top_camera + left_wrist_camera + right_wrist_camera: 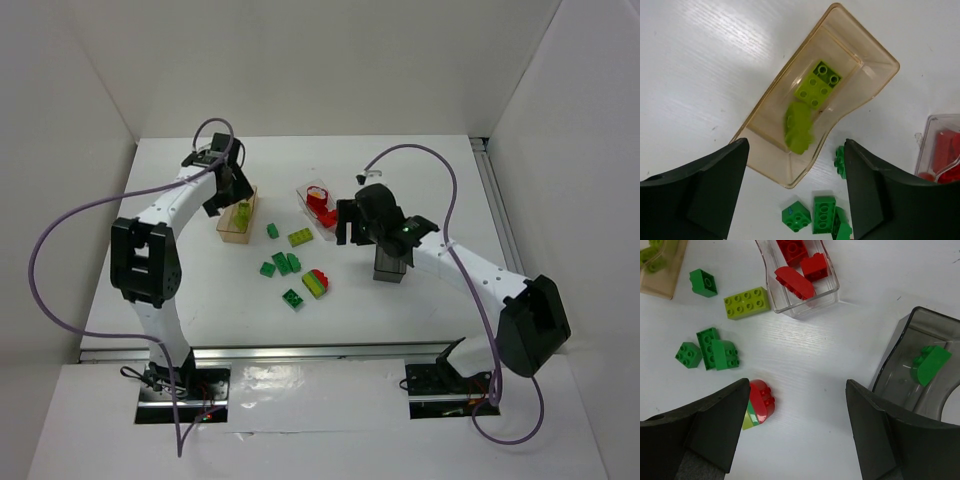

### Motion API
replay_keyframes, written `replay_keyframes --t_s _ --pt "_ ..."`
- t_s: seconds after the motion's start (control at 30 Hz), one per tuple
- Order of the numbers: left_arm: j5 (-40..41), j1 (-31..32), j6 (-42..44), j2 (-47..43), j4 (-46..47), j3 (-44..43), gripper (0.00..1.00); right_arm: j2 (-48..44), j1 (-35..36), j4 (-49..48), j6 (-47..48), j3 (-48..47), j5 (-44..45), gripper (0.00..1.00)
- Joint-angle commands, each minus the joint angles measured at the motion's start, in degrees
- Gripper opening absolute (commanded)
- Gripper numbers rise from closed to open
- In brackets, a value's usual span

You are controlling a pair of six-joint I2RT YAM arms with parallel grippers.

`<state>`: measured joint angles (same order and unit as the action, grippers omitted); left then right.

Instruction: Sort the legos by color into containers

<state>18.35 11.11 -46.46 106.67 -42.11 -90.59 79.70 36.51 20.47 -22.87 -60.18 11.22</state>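
Left hand (796,170) spread wide over tan tub (875,75), holding nothing, right hand (797,410) spread too, empty

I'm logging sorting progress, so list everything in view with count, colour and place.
tan tub: one, translucent tan, left side.
yellow-green bricks: two, inside tan tub, one blurred.
clear tub: one, centre back.
red bricks: three visible, inside clear tub.
dark grey tub: one, right side.
green brick: one, inside dark grey tub.
loose green bricks: five, on table between tubs.
loose yellow-green brick: one, beside clear tub.
stack: one, red on yellow-green, on table.
table: one, white.
left gripper: open, empty, over tan tub.
right gripper: open, empty.
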Motion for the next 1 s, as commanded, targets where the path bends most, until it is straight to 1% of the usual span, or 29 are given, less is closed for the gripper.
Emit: replay_keyframes --t_s 0.0,0.03,0.07,0.1,0.13,0.17,0.2,0.27,0.3,0.33,0.37,0.4,0.47,0.5,0.53,0.57,0.67,0.77,0.87,0.97 --pt "-0.95 0.83 3.21 -0.40 -3.07 -4.08 0.88 -2.53 0.49 0.62 -0.42 0.94 1.08 0.84" --pt "0.18 2.84 3.21 -1.89 -2.29 -3.20 0.89 -2.53 0.49 0.62 -0.42 0.94 1.08 0.84" --pt "1.07 4.08 5.13 -3.65 -1.23 -1.89 0.89 -3.06 0.49 0.62 -0.94 1.55 1.08 0.84" --pt "1.07 5.22 5.84 -7.23 -0.09 0.91 0.89 -3.06 0.49 0.62 -0.95 1.56 1.08 0.84" --pt "1.07 7.15 6.90 -8.83 2.44 2.50 0.89 -3.06 0.49 0.62 -0.95 2.17 1.08 0.84" --pt "-3.36 8.04 8.56 -10.24 4.38 4.09 0.89 -3.06 0.49 0.62 -1.47 2.70 1.08 0.84" --pt "-6.10 8.92 12.23 -11.39 6.23 5.67 0.89 -3.06 0.49 0.62 -1.47 2.70 1.08 0.84" --pt "-8.93 12.25 14.54 -12.72 8.70 9.19 0.89 -3.06 0.49 0.62 -2.00 3.31 1.08 0.84" --pt "-11.12 13.57 17.77 -12.72 11.49 10.16 0.89 -3.06 0.49 0.62 -2.00 3.32 0.56 0.84" --pt "-11.14 14.89 18.94 -12.02 12.30 10.86 0.89 -3.06 0.49 0.62 -2.00 3.32 0.55 0.84" --pt "-11.14 17.42 20.08 -9.23 12.31 10.09 0.89 -3.06 0.49 0.62 -2.00 3.32 0.55 0.84" --pt "-9.40 18.67 22.00 -7.38 11.79 9.21 0.91 -3.58 0.49 1.15 -2.00 3.32 0.55 0.84" --pt "-6.94 21.65 23.25 -3.25 9.42 5.61 0.94 -4.11 0.49 1.76 -2.00 3.32 1.16 0.84" --pt "-6.92 22.28 24.82 0.52 9.41 4.81 0.97 -4.72 0.49 1.77 -2.00 3.32 1.17 0.84" --pt "-6.92 22.28 24.84 2.29 9.41 4.11 0.99 -4.73 0.49 2.29 -2.00 3.32 1.17 0.84" --pt "-6.92 22.89 24.84 3.70 8.89 2.97 0.99 -5.43 0.49 2.29 -2.00 3.32 1.69 0.84" --pt "-6.40 22.90 24.31 6.26 10.72 3.66 0.99 -6.05 0.49 2.91 -2.00 3.32 1.70 0.84" --pt "-3.59 23.43 23.79 7.58 11.26 3.66 0.99 -6.58 0.49 3.44 -2.00 3.32 2.22 0.84" --pt "-2.26 23.43 24.30 8.29 11.26 2.61 0.98 -6.58 0.49 3.44 -2.00 3.32 2.22 0.84" --pt "-2.26 23.43 25.36 11.97 11.26 0.15 0.97 -6.58 -0.04 3.44 -2.52 3.85 2.22 0.84"
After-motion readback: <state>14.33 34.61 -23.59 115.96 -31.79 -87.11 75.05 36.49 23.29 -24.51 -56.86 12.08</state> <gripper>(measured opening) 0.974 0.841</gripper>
